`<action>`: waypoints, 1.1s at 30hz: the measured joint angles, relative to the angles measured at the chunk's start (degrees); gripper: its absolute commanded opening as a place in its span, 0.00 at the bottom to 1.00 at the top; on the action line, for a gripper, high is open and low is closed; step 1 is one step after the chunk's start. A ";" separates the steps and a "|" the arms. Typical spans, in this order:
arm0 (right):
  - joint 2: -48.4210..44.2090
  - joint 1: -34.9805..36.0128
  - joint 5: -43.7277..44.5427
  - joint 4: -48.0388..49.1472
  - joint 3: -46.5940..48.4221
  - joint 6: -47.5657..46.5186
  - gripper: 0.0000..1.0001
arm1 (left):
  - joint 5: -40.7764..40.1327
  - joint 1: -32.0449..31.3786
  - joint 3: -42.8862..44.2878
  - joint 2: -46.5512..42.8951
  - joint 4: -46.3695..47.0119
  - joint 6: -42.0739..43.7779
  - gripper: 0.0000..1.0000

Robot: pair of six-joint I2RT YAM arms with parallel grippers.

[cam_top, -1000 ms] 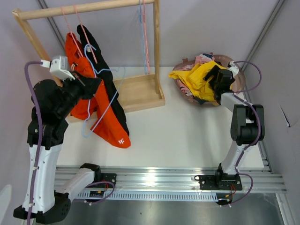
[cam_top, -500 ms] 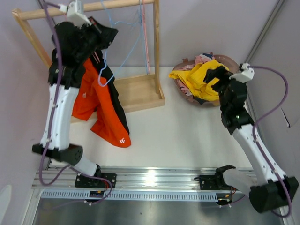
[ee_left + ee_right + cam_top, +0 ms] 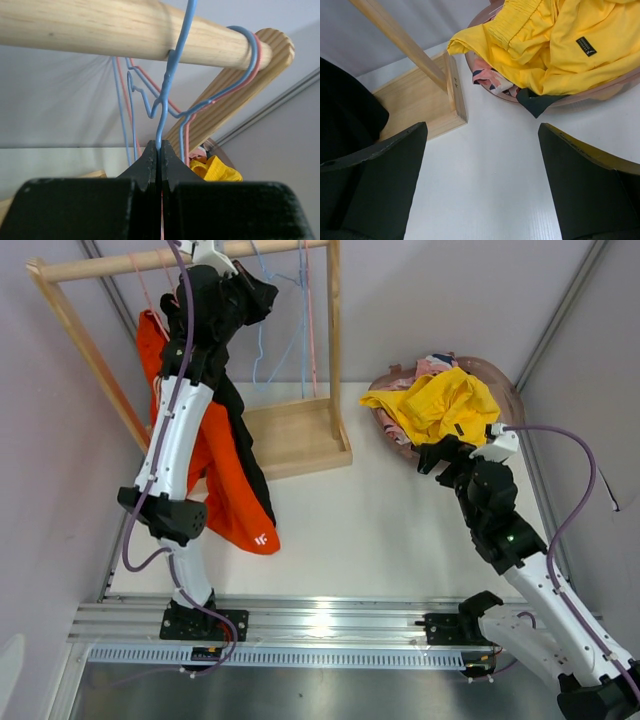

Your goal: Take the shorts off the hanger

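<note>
Fingers first: the left gripper (image 3: 159, 148) is pressed tight together on the wire of a blue hanger (image 3: 169, 80), pinching it just under the twisted neck. We follow that wire up across the front of the wooden rod (image 3: 90, 25) and out of the top of the wrist view. More hooks, blue and pink, sit over the rod's far end.

From above, the left arm is stretched high to the rod. Below it, at the left of the rack, we see the orange shorts (image 3: 232, 512) hanging with the black shorts (image 3: 245, 455) draped against them (they hang from a pink hanger, its wires showing beside the arm).

Over to the right: the right gripper (image 3: 481, 127) has its fingers spread wide with nothing between them, above the white table (image 3: 490, 190) and just short of the bowl (image 3: 625, 80). In that bowl we find the yellow shorts (image 3: 545, 45) heaped on top, the floral shorts (image 3: 487, 80) peeking out beneath, and a black corner of cloth (image 3: 537, 104) poking over the rim. The rack's wooden base (image 3: 415, 100) lies to the side.
</note>
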 measured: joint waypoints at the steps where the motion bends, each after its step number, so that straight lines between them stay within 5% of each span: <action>1: -0.28 0.11 0.02 -0.22 -0.20 -0.07 0.99 | -0.04 -0.24 0.20 0.22 0.28 0.00 0.00; 5: -0.68 0.20 0.07 -0.24 -0.94 -0.11 0.99 | -0.17 -2.03 1.40 1.25 2.12 0.07 0.00; 8: -0.26 0.20 0.02 -0.17 -1.18 -0.09 0.99 | -0.11 -3.17 1.60 1.86 2.95 0.11 0.15; 9: -0.07 0.24 0.02 -0.15 -1.18 -0.09 0.99 | -0.07 -3.48 1.60 2.05 3.04 0.24 0.29; 12: 0.26 0.24 0.00 -0.20 -1.36 -0.09 0.99 | 0.09 -3.87 1.44 2.27 2.89 1.05 0.47; 15: 0.17 0.24 0.04 -0.20 -1.44 -0.09 0.99 | -0.31 -3.85 -0.61 1.40 3.63 1.75 0.56; 24: -0.70 0.87 0.04 -0.66 -1.51 0.15 0.99 | -1.25 -3.34 -4.00 -2.62 0.76 3.34 0.58; 33: -1.86 3.32 0.83 -0.74 -2.36 0.59 0.99 | -6.03 0.96 -14.27 -21.24 -1.95 7.08 0.58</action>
